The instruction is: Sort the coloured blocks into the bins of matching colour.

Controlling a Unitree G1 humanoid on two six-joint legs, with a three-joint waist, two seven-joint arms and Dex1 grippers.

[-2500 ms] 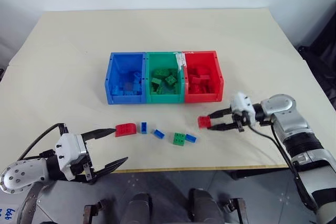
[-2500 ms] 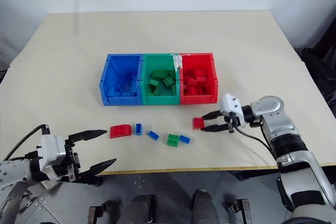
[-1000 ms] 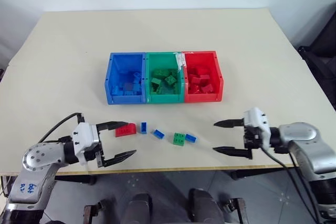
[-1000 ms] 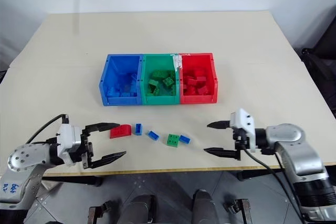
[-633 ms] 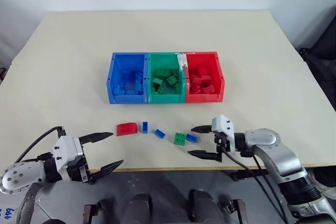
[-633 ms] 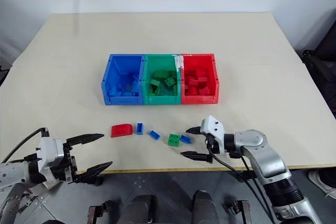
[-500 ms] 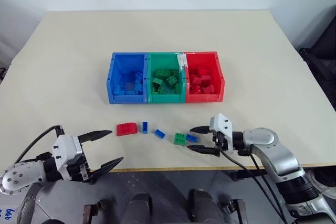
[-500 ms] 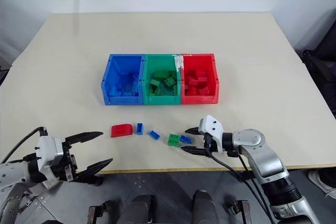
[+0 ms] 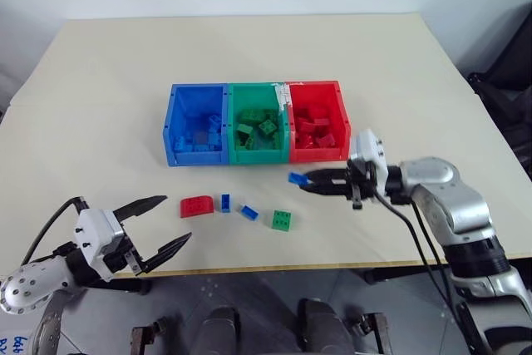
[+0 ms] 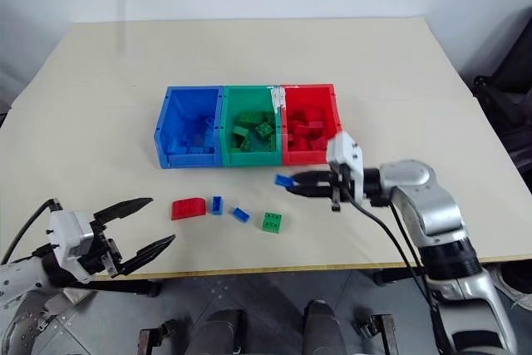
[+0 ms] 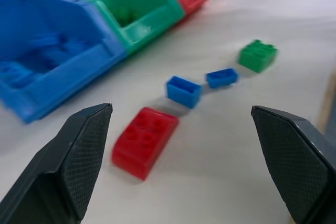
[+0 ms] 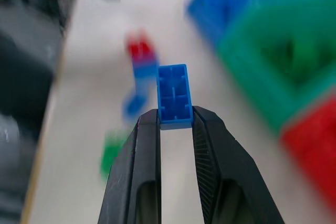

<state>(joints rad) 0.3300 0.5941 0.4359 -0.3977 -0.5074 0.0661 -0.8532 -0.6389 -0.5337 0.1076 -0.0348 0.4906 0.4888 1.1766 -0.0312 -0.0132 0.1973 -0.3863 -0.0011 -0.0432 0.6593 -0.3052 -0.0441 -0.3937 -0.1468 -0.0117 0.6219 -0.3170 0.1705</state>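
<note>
A: Nearest, left end effector [image 9: 154, 224] hangs at the tabletop [image 9: 100, 72] edge, fingers spread wide, holding nothing. Just past it, four loose: curved red brick [image 9: 197, 206], small blue brick [image 9: 225, 202], second blue brick [image 9: 248, 212], green brick [image 9: 282, 220].

B: And the right?

A: Right end effector [image 9: 305, 181] clamped on a blue block [image 9: 295, 178], lifted clear of the tabletop, just in front of the red bin [image 9: 315, 133]. Green bin [image 9: 258, 133] and blue bin [image 9: 198, 135] joined beside it, all holding bricks.

B: Step?

A: Carrying, I judge. Next: swing left past red and green, stop over the blue bin, let go.

B: Change from a second back?

A: Then the right fingers stood open near the tabletop edge and this block lay beside the green brick. Left has barely shifted.
</note>
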